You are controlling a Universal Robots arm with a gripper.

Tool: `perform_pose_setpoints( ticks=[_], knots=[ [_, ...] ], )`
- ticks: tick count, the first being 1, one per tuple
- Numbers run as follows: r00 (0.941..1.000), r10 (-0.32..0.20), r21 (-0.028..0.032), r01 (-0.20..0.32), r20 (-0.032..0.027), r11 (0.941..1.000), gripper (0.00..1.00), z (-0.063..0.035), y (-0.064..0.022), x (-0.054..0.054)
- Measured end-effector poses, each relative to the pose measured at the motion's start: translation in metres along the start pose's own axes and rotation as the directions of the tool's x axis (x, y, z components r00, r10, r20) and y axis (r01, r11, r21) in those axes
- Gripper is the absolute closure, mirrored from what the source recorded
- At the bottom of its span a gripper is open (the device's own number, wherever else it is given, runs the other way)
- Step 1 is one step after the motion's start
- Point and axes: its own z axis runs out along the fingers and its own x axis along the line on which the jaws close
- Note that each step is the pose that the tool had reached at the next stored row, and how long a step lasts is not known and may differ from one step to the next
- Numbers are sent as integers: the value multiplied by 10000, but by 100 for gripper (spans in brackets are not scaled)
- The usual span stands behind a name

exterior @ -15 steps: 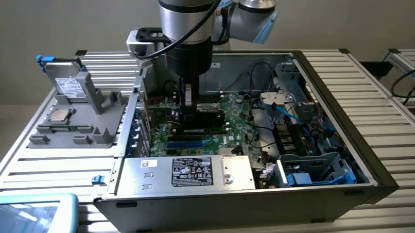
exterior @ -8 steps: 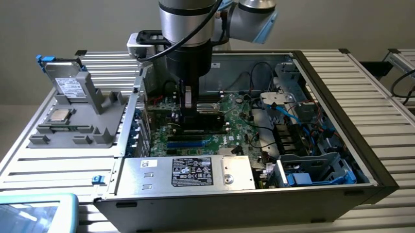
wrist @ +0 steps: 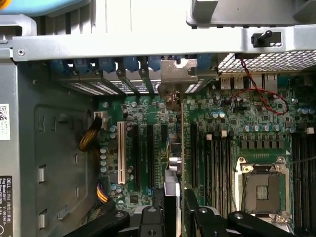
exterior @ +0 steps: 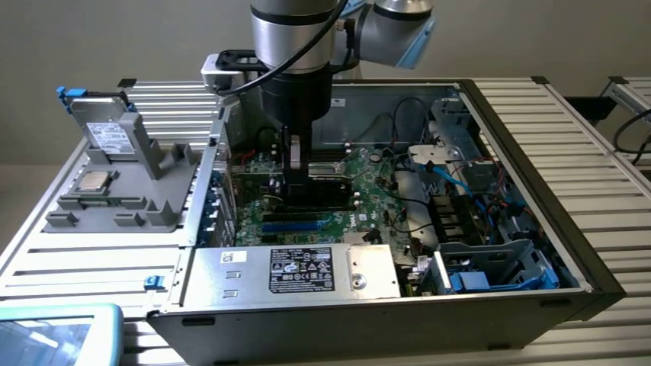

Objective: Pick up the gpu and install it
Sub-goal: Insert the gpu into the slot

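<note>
The gpu is seen edge-on in the wrist view, a thin card standing upright over the motherboard's expansion slots. Its silvery end bracket is up against the case's rear slot openings. My gripper is shut on the card, one black finger on each face. In the exterior view the gripper reaches straight down into the open computer case. The gpu's black cooler shows low beside it, just above the green motherboard.
The power supply lies along the case's near edge and a blue drive cage at the exterior view's right. An empty processor socket and memory slots flank the card. A grey fixture holding a square processor chip stands outside the case.
</note>
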Motion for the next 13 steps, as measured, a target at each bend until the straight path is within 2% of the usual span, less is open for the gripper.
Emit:
perform_pose_setpoints(
  ticks=[3, 4, 10, 13],
  knots=[
    [10000, -1, 2, 1, -18, 10000, 73, 46, 2, -86],
    [10000, 0, 2, 0, -50, 10000, 73, 54, 3, -95],
    [9999, -53, -33, 53, -96, 10000, 73, 112, 2, -93],
    [9999, -82, -30, 82, -144, 10000, 73, 155, 1, -95]
  ],
)
